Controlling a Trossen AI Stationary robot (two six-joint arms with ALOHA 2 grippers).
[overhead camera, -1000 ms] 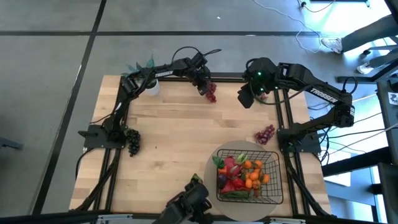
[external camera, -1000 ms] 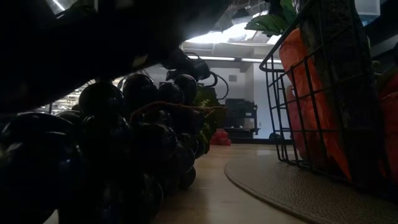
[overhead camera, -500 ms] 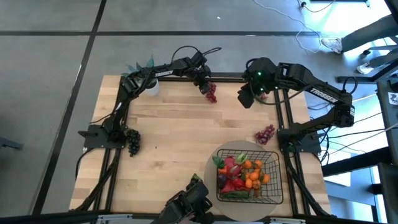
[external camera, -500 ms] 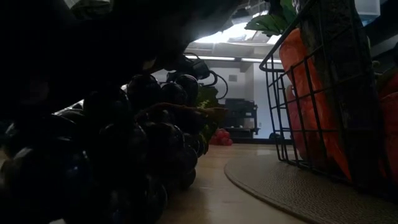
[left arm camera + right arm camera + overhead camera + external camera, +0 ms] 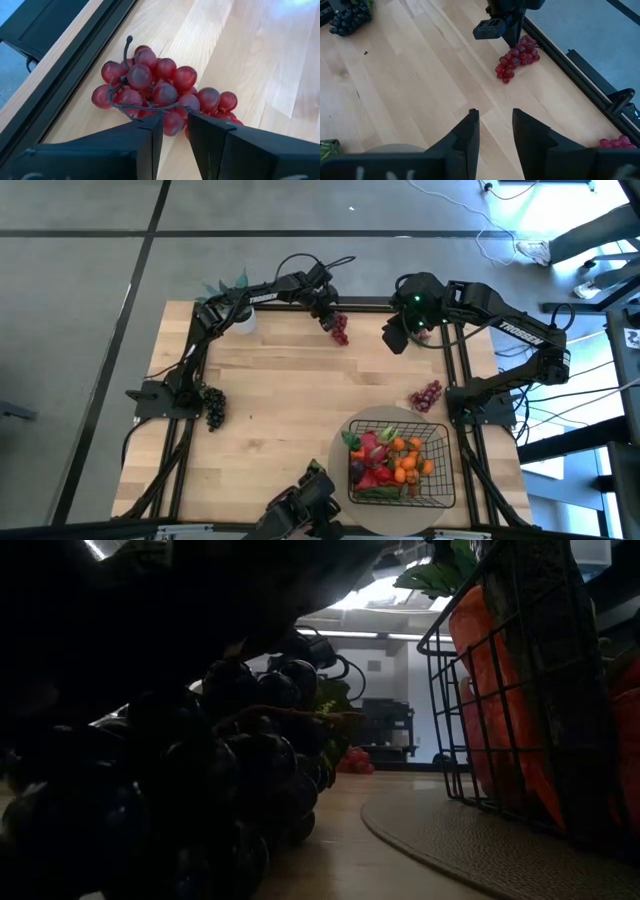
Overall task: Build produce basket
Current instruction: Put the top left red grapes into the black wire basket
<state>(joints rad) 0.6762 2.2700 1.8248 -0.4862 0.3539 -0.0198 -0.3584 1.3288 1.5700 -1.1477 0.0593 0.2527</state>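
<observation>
A bunch of red grapes [image 5: 340, 330] [image 5: 160, 90] lies on the table by its far edge rail, with my left gripper [image 5: 328, 318] [image 5: 175, 127] part open just above it. My right gripper [image 5: 395, 338] [image 5: 495, 122] hangs open above the table to the right of the bunch, with nothing between its fingers. The black wire basket [image 5: 447, 450] stands on a round mat [image 5: 395, 417] at the near right and holds tangerines, a carrot [image 5: 480, 660] and other produce. Another red bunch [image 5: 427, 395] lies just beyond the mat. A dark bunch [image 5: 213, 406] lies at the left. My left gripper hovers part open over the near side of the red bunch, with a grape [image 5: 172, 122] and the wire stem loop [image 5: 150, 106] at the fingertips. The fingers slant down at it from the table's left. The bunch lies on the wood.
A spiky green potted plant [image 5: 225, 288] stands at the far left corner. Black frame rails run along the far [image 5: 75, 60] and side edges. Dark grapes [image 5: 230, 770] fill the low view close up. Bare wood spans the table's middle [image 5: 300, 400].
</observation>
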